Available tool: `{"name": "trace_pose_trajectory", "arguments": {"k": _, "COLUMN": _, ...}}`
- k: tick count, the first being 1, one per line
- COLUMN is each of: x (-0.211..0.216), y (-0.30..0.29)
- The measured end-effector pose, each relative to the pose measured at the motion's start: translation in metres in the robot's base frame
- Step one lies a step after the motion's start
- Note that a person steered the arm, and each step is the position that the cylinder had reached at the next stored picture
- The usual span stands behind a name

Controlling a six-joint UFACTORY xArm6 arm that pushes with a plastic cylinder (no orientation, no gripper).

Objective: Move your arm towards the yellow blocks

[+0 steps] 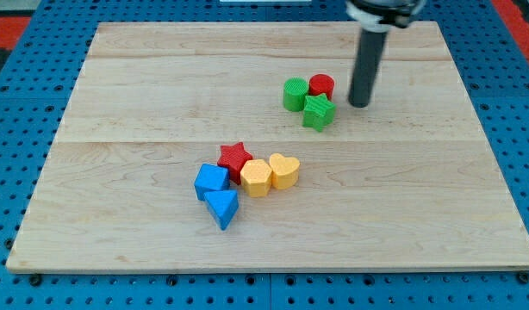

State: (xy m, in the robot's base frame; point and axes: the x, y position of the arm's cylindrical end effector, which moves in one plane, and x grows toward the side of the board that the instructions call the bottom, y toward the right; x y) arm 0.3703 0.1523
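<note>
Nearest edge: you have the table (118, 241) running its front rim along the view's bottom; it is the largest item and carries every block.
Rod: your dark rod comes down from the view's top right, and my tip (359, 104) rests on the table just to the view's right of the upper cluster.
Claw: none is fitted, so no released or clenched state applies; you have only the rod end to push with.
Lower cluster: blue triangle (222, 207) sits nearest the camera, blue block (211, 180) touching it above, red star (235, 156) behind, all packed against the yellow pair.
Task blocks: yellow hexagon-like block (257, 177) and yellow heart (284, 170) stand side by side, touching, near the table's middle.
Upper cluster: green star (319, 111), green cylinder (295, 94) and red cylinder (321, 85) are bunched together beside the tip.
Governing relation: the yellow blocks lie toward the view's bottom left of the tip, well apart from it.
Judgement: you would likely clip the green star on a straight diagonal; it sits close to that line.
</note>
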Motion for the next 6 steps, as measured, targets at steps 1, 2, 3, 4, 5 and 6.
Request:
{"name": "trace_pose_trajectory", "arguments": {"k": 1, "x": 0.055, "y": 0.061}}
{"name": "trace_pose_trajectory", "arguments": {"k": 2, "x": 0.134, "y": 0.043}}
{"name": "trace_pose_trajectory", "arguments": {"k": 3, "x": 0.167, "y": -0.030}}
{"name": "trace_pose_trajectory", "arguments": {"k": 4, "x": 0.171, "y": -0.099}}
{"name": "trace_pose_trajectory", "arguments": {"k": 5, "x": 0.172, "y": -0.160}}
{"name": "trace_pose_trajectory", "arguments": {"k": 6, "x": 0.154, "y": -0.208}}
